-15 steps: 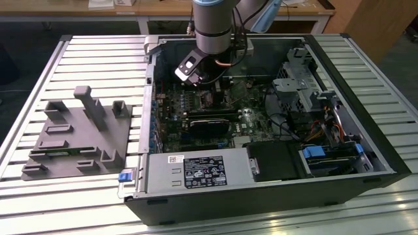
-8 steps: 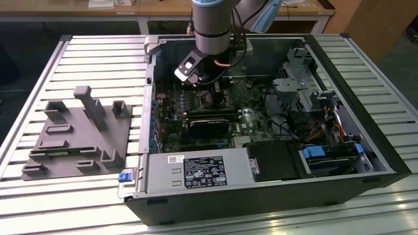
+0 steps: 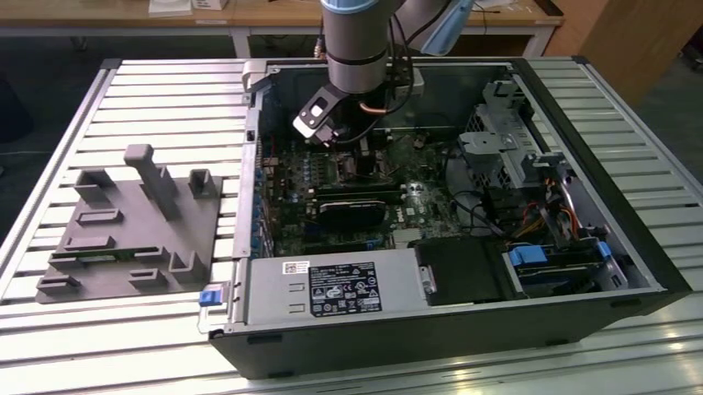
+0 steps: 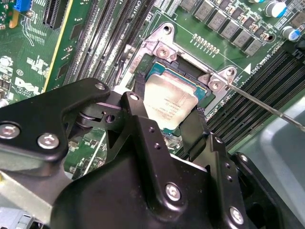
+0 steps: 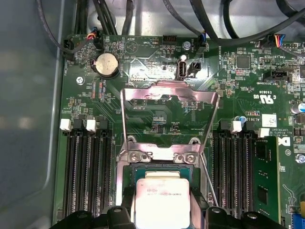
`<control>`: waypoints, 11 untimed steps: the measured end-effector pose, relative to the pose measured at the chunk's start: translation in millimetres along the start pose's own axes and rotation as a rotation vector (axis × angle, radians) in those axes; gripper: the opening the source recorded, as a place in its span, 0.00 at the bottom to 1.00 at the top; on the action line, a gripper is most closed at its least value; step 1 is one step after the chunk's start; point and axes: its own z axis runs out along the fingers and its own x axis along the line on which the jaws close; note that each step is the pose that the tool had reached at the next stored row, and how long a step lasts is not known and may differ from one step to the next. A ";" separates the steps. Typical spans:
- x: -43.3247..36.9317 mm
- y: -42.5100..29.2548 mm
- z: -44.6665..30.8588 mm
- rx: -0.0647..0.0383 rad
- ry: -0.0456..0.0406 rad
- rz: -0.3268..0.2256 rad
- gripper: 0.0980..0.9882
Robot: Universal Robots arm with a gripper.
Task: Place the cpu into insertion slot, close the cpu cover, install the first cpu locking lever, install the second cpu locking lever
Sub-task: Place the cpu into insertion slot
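The small, flat, pale silvery-topped square cpu [image 4: 170,99] sits over the dark, silver-rimmed insertion slot [image 5: 162,170], clamped by opposite edges in the black gripper [image 4: 167,110]. It is probably light, stiff and fragile underneath, so edges only. The silver-framed cpu cover [image 5: 169,91] stands open.

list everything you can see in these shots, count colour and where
computer case: one, black, open, on the slatted table
motherboard: one, green, inside the computer case
insertion slot: one, dark with silver rim, on the motherboard
cpu: one, silvery-beige, over the insertion slot
cpu cover: one, silver, swung open
coin battery: one, silver, on the motherboard
fixture: one, grey, exterior view's left
gripper: one, black, shut on the cpu
arm: one, grey, reaching into the computer case
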 end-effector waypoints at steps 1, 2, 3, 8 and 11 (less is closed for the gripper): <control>0.0 0.0 0.0 0.000 -0.0001 0.000 0.50; 0.1 0.0 0.1 0.000 0.0001 0.000 0.50; 0.1 0.0 0.1 0.000 0.0001 0.000 0.50; 0.1 0.0 0.2 0.000 0.0003 0.000 0.50; 0.1 0.0 0.3 0.000 0.0003 0.000 0.58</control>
